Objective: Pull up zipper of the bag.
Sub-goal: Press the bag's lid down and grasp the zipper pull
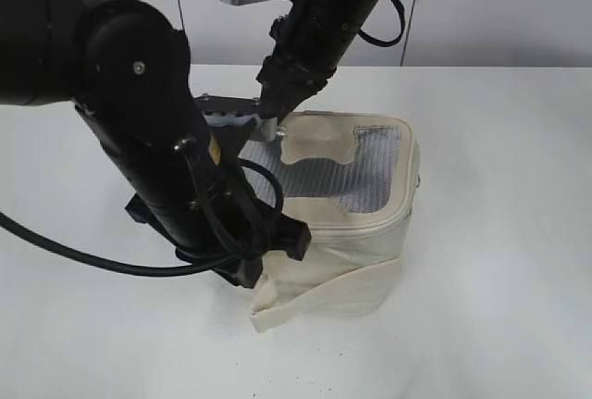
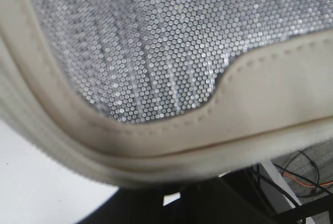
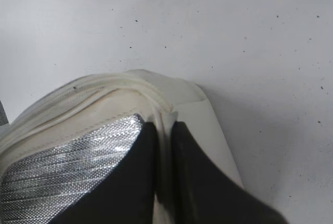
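Note:
The cream-white bag (image 1: 365,265) stands on the white table, its lid with the grey mesh window (image 1: 365,172) facing up. The cream zipper track (image 1: 404,200) runs round the lid's rim; no slider or ring pull shows. My right gripper (image 1: 274,118) comes down at the lid's far left corner. In the right wrist view its two black fingers (image 3: 164,133) are shut on the raised zipper rim (image 3: 130,86) beside the mesh (image 3: 62,169). My left gripper (image 1: 268,255) is at the bag's front left side. The left wrist view shows mesh (image 2: 171,42) and rim (image 2: 156,148) up close.
The white table (image 1: 499,306) stretches to the right of and in front of the bag. My bulky left arm (image 1: 148,121) covers the bag's left side. A loose strap band (image 1: 324,297) hangs round the bag's base. Cables (image 2: 307,169) show beyond the table edge.

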{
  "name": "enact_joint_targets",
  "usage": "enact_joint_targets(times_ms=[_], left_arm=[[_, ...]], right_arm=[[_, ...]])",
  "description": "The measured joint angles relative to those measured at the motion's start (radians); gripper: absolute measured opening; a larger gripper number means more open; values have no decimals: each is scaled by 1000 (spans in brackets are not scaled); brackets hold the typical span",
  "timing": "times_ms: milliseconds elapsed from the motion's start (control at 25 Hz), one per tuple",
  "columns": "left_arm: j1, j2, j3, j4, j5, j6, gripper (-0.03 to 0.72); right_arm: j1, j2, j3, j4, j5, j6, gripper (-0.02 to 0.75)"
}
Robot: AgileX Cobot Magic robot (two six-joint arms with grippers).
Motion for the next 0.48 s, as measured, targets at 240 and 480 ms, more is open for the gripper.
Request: enact_joint_targets(times_ms=[240,480], left_arm=[[0,-59,0,-4,18,0,48],[-5,-75,1,-44,45,0,43]], right_arm=[[0,0,0,0,0,0,55],[-2,0,-1,0,0,0,54]])
